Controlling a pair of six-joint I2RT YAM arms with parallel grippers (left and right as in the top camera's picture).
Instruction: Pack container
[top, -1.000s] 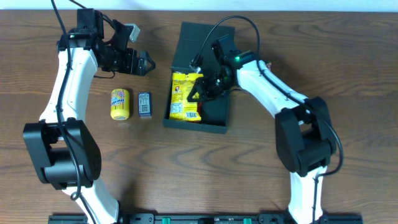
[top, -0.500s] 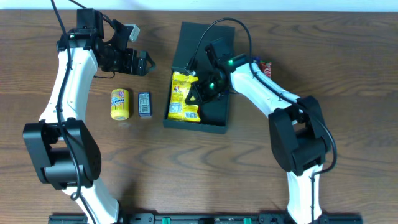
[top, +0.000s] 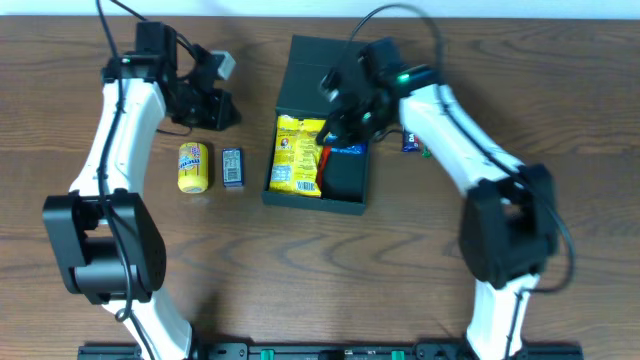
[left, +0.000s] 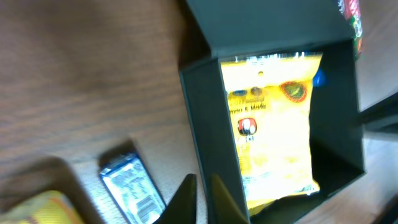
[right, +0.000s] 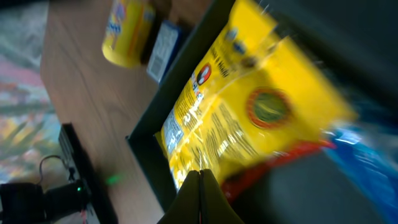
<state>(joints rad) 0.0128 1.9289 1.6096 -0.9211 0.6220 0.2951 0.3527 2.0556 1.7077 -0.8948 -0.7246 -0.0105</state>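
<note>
The dark green container (top: 346, 187) lies open mid-table, its lid (top: 310, 70) folded back. A yellow snack packet (top: 298, 152) fills its left half, and a blue packet (top: 347, 150) and a red item lie to its right. My right gripper (top: 330, 135) hovers over the box's far part, shut with nothing visible between its fingers. In the right wrist view its tips (right: 200, 180) point at the yellow packet (right: 249, 118). My left gripper (top: 224, 109) is shut and empty, left of the lid. In the left wrist view it (left: 202, 193) hangs by the container's left wall (left: 202, 118).
A yellow can (top: 193, 166) and a small blue-and-silver packet (top: 232, 167) lie on the table left of the box. Another small packet (top: 412, 143) lies just right of the box, under my right arm.
My left gripper has gone from open to shut. My right arm has swung up and back over the box, uncovering the blue packet beside the yellow one.
</note>
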